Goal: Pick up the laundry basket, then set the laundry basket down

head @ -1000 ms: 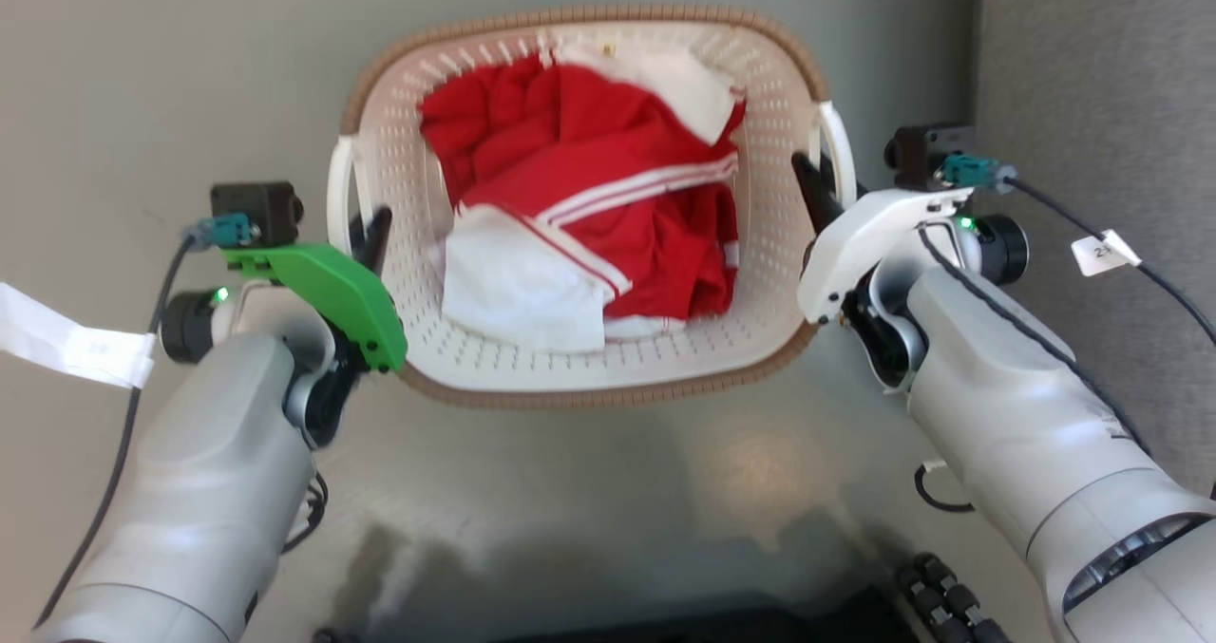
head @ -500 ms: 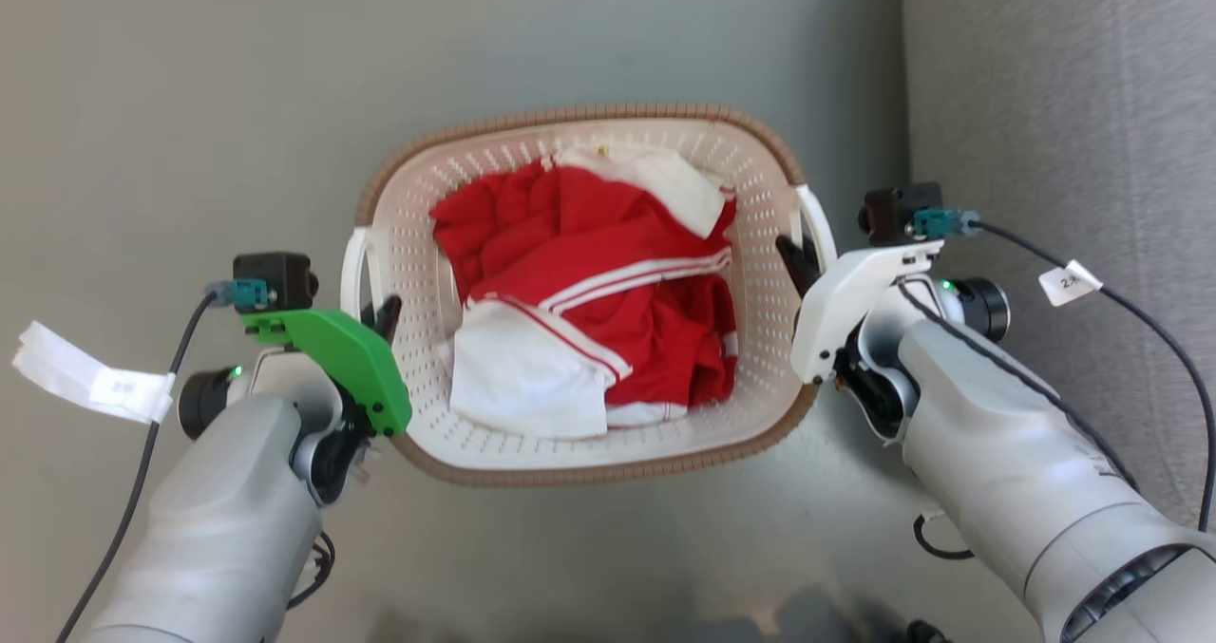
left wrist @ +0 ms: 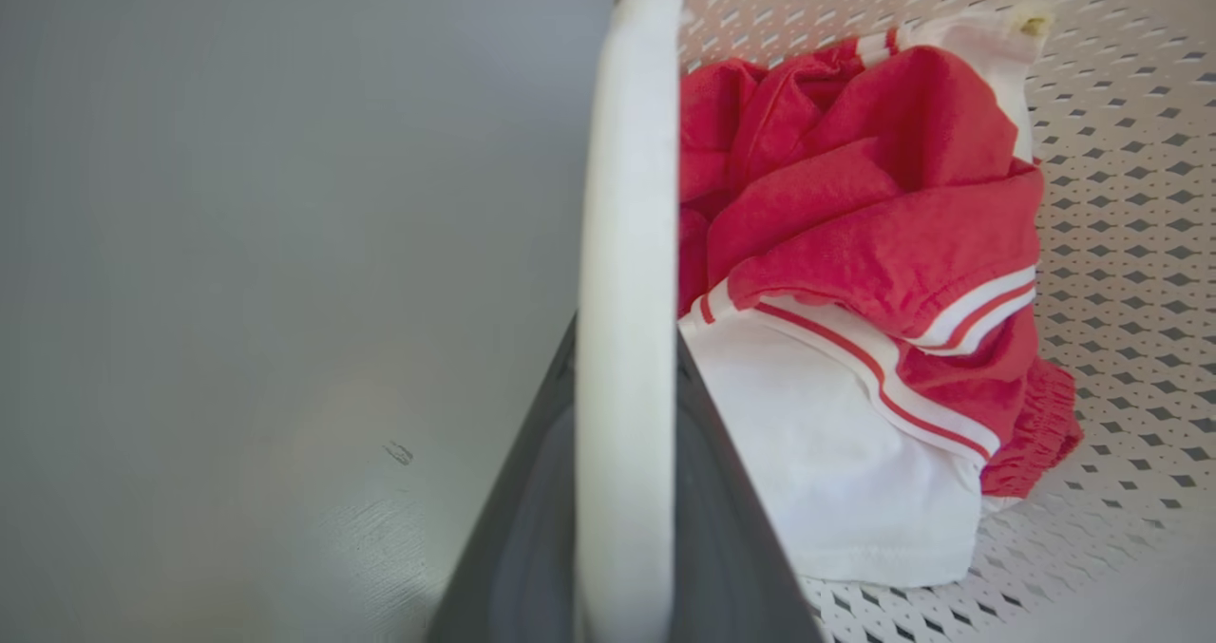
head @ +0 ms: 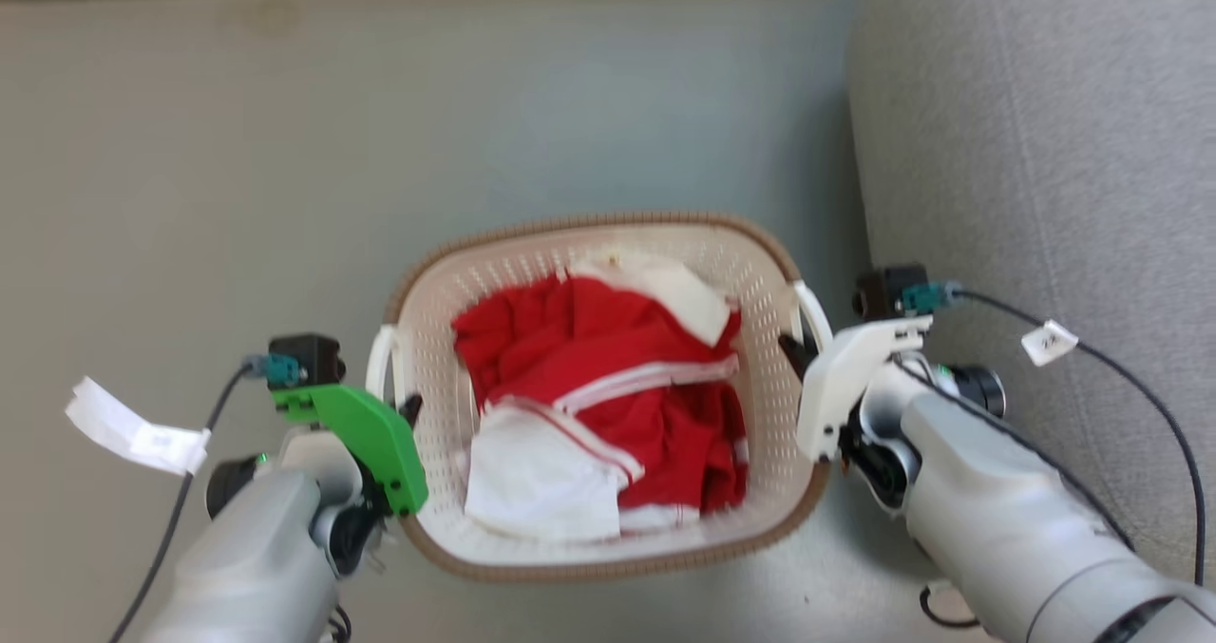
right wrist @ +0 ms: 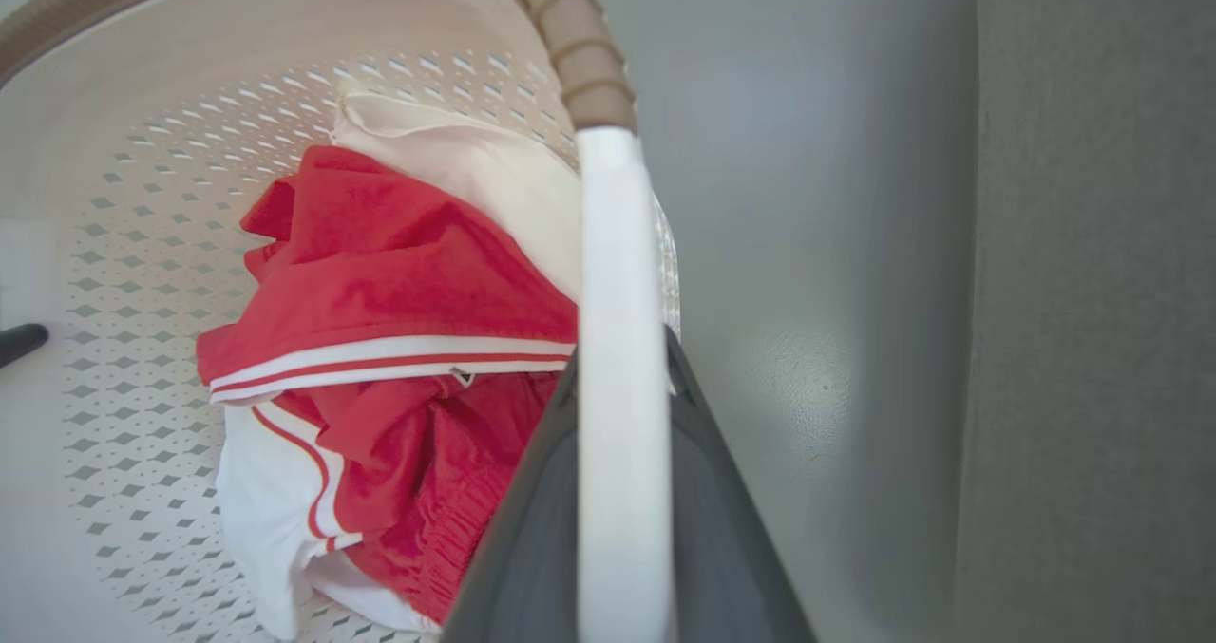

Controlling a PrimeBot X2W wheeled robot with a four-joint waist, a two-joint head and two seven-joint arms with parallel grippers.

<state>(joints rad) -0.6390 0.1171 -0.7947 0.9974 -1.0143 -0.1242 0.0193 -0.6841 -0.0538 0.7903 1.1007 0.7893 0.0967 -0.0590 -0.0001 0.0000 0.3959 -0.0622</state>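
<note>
Both sets of jaws clamp the laundry basket.

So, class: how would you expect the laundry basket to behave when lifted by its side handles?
Probably stiff: the laundry basket holds its shape with the left gripper and right gripper at its handles. Likely light: perforated walls, only a few clothes inside. The smooth, narrow handle may pivot between the fingers, so it could tilt.
</note>
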